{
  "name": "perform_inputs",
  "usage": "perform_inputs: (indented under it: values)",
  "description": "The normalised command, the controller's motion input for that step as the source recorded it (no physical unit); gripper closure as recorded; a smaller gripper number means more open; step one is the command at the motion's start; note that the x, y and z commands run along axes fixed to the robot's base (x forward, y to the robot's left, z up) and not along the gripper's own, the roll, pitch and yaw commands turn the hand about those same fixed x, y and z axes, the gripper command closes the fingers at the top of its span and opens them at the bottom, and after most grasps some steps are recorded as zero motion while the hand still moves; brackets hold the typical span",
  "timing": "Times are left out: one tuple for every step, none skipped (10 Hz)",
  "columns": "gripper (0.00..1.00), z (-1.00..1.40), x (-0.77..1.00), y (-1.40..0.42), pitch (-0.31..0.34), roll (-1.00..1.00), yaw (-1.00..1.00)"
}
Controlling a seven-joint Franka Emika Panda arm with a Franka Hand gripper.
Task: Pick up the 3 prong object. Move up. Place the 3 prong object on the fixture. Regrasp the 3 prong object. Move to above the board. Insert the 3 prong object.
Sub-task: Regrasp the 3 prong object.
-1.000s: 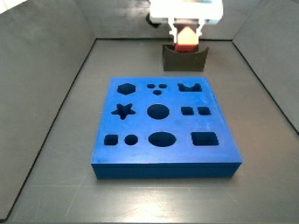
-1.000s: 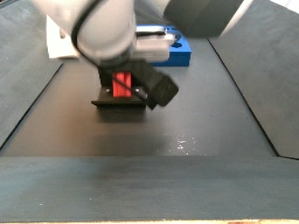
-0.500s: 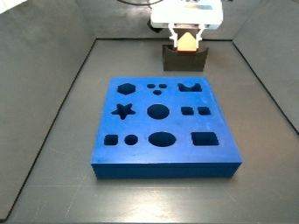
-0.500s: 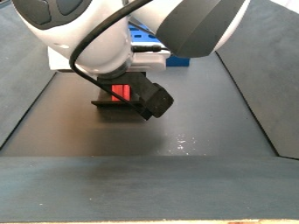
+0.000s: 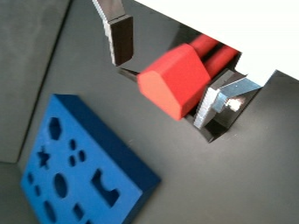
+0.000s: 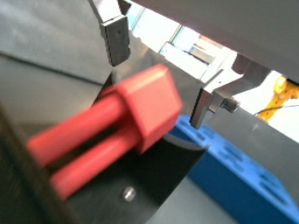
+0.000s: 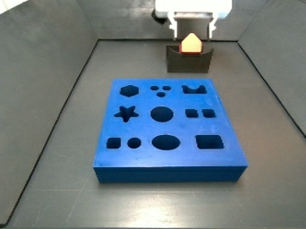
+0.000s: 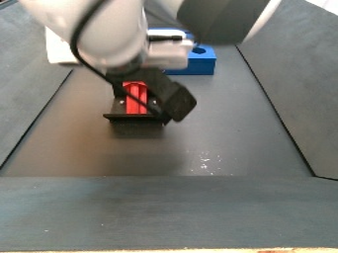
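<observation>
The red 3 prong object (image 7: 191, 42) stands in the notch of the dark fixture (image 7: 189, 60) at the far end of the floor. My gripper (image 7: 191, 24) hangs just above it, open, its fingers apart from the object. In both wrist views the object (image 5: 176, 79) (image 6: 128, 114) lies between and below the two silver fingers (image 5: 121, 39) (image 6: 114, 39), with a gap on each side. My gripper (image 5: 166, 92) holds nothing. In a side view the arm hides part of the fixture (image 8: 136, 119) and the object (image 8: 138, 96). The blue board (image 7: 167, 125) lies in the middle of the floor.
Dark sloping walls (image 7: 54, 107) bound the floor on both sides. The board also shows in both wrist views (image 5: 76, 166) (image 6: 239, 171) and behind the arm in a side view (image 8: 201, 61).
My gripper has let go of the 3 prong object and risen straight up from the fixture. The object stays in the notch.
</observation>
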Motion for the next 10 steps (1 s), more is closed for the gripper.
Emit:
perform_inputs:
  values:
    - [0.0, 1.0, -0.03, 0.01, 0.04, 0.01, 0.02]
    - [0.0, 0.91, -0.04, 0.01, 0.053, 0.02, 0.02]
    - [0.0, 0.68, -0.03, 0.01, 0.067, 0.04, 0.01]
    - [0.0, 0.51, -0.03, 0.01, 0.077, 0.04, 0.0]
    - [0.0, 0.39, -0.03, 0.0, 0.081, 0.05, -0.01]
    - [0.0, 0.79, -0.1, -0.83, 0.061, 1.0, 0.03]
    - [0.0, 0.7, -0.09, -0.82, 0.061, 1.0, 0.02]
    - [0.0, 0.5, -0.1, -0.68, 0.049, 1.0, 0.02]
    - [0.0, 0.32, -0.11, -0.54, 0.042, 1.0, 0.02]
    - [0.0, 0.1, -0.07, -0.33, 0.037, 1.0, 0.02]
